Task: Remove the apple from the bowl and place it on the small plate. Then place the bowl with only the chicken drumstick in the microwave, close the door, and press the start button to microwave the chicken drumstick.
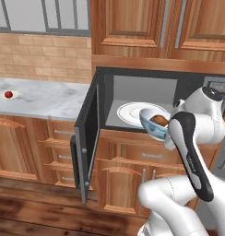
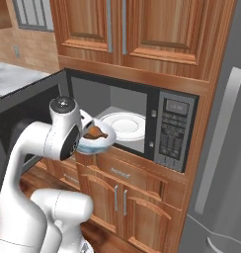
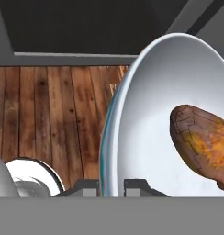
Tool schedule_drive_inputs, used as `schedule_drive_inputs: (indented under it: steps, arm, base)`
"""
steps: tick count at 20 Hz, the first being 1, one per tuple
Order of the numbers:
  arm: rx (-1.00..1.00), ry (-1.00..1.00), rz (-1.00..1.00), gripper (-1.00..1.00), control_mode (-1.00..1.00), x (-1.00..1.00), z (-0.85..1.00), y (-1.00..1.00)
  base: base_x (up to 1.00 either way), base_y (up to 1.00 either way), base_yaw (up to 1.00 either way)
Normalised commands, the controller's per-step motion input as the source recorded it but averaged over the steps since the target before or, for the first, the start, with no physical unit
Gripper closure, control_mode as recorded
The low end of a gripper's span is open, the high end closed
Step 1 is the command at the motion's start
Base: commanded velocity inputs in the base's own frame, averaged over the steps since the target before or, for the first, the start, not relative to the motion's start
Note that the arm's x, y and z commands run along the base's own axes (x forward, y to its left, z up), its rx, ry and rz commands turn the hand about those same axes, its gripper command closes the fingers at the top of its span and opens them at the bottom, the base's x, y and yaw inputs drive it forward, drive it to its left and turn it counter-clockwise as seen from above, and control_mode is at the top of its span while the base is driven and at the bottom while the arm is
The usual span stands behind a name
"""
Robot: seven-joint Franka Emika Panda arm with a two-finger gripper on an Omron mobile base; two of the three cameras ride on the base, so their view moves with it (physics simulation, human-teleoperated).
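**Currently: bowl held at the microwave mouth, drumstick aboard, not yet inside**

Presently the end effector point(image 3: 112, 186) is clamped on the rim of the bowl point(image 1: 153, 125); in the hand view its two dark tips stand either side of the bowl's edge at the bottom centre of the frame, so the grip is on the rim and not under the base. The bowl rides in the air, tilted, at centre-right of the left base view and centre-left of the right base view; the chicken drumstick point(image 1: 158, 120) lies in it alone, towards the right of the hand view, its long axis running slantwise from upper left to lower right there.

The microwave point(image 2: 174, 129) is open; the door point(image 1: 85, 140) hangs out at centre-left of the left base view, edge-on and clear of the arm; the white turntable disc point(image 2: 125, 124) lies bare on the cavity floor. The relation that governs the coming move: the cavity lies beyond the bowl, just behind it and to its upper left in the left base view, to its right in the right base view; the bowl appears to sit at or just before the front lip, not over the disc, though depth is hard to judge.

The apple point(image 1: 8, 94) rests on the small plate point(image 1: 14, 95) on the worktop point(image 1: 50, 99), far left of the left base view, well apart from the arm; that step reads as done.

Judgement: the next move calls for a forward carry into the cavity, levelling the bowl so that the drumstick does not roll out; closing the door and pressing start remain outstanding.
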Motion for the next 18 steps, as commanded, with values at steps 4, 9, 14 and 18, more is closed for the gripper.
schedule_drive_inputs:
  steps: [4, 9, 14, 18]
  arm:
    - [-0.03, 0.07, 0.0, 1.0, -1.0, -0.35, -0.37, 0.0]
    - [-0.06, 0.12, 0.0, 1.0, -1.0, -0.22, -0.5, 0.11]
    - [0.0, 0.09, 0.0, 1.0, -1.0, -0.18, -0.34, 0.18]
    - [0.0, 0.01, 0.0, 1.0, -1.0, -0.21, -0.39, 0.03]
  base:
    - [0.0, 0.0, 0.0]
    - [0.0, 0.0, 0.0]
    - [0.0, 0.0, 0.0]
    - [0.0, 0.0, 0.0]
